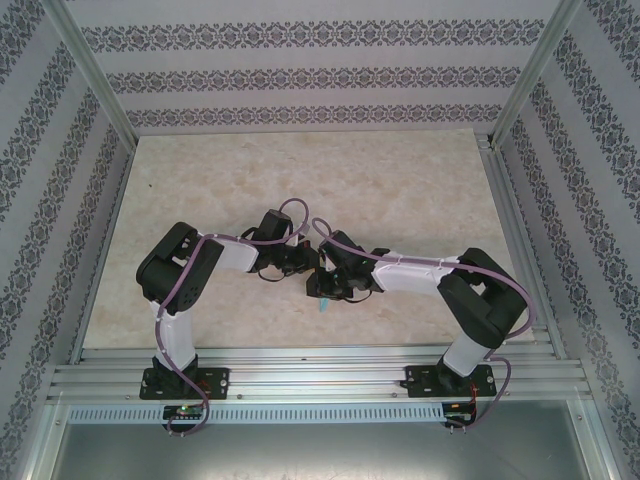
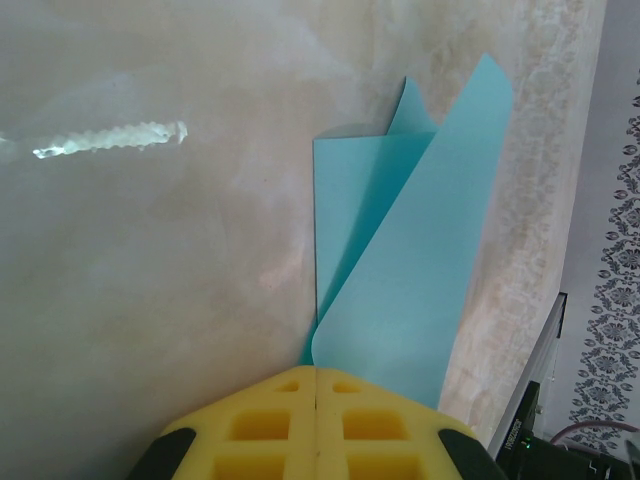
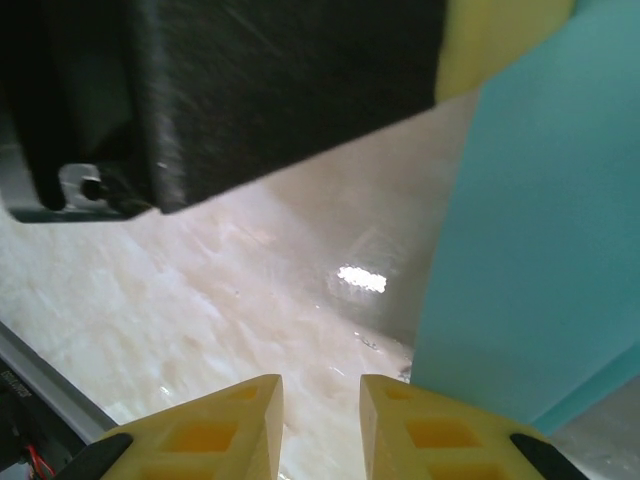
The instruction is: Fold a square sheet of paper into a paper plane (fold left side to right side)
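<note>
Our left arm (image 1: 190,265) and right arm (image 1: 470,295) bend inward and almost meet. Our left gripper (image 2: 315,375) pinches the sheet (image 2: 400,270); our right gripper (image 3: 320,390) stands a little open.

From above, the square sheet of paper (image 1: 322,305) is nearly all hidden under the right arm (image 1: 345,270), with only a tiny sliver showing at its 6 o'clock. In the left wrist view its corner vanishes into the closed left gripper (image 2: 316,375) at 6 o'clock. In the right wrist view it runs off at 3 o'clock, and a blurred dark body (image 3: 250,90) sits at 11 o'clock.
</note>
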`<act>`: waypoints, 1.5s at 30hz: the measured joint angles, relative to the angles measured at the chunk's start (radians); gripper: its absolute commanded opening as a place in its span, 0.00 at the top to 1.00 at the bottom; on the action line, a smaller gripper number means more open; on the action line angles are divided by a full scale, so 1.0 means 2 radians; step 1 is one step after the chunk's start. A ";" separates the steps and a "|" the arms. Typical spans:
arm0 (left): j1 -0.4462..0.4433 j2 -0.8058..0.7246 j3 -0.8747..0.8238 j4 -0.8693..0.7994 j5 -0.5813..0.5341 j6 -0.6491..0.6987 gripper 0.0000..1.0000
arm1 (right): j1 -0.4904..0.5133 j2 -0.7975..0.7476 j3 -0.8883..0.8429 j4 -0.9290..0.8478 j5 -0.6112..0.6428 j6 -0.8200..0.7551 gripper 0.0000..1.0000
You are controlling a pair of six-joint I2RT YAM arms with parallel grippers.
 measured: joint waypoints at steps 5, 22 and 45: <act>0.000 0.001 0.002 -0.004 0.000 0.000 1.00 | 0.000 0.000 0.000 -0.013 0.002 0.000 0.73; 0.000 0.003 0.009 -0.016 0.002 0.001 1.00 | -0.004 0.000 -0.026 0.011 0.000 0.006 0.73; 0.000 0.022 0.082 -0.126 -0.001 0.052 0.93 | -0.023 0.001 -0.094 0.149 -0.056 0.036 0.73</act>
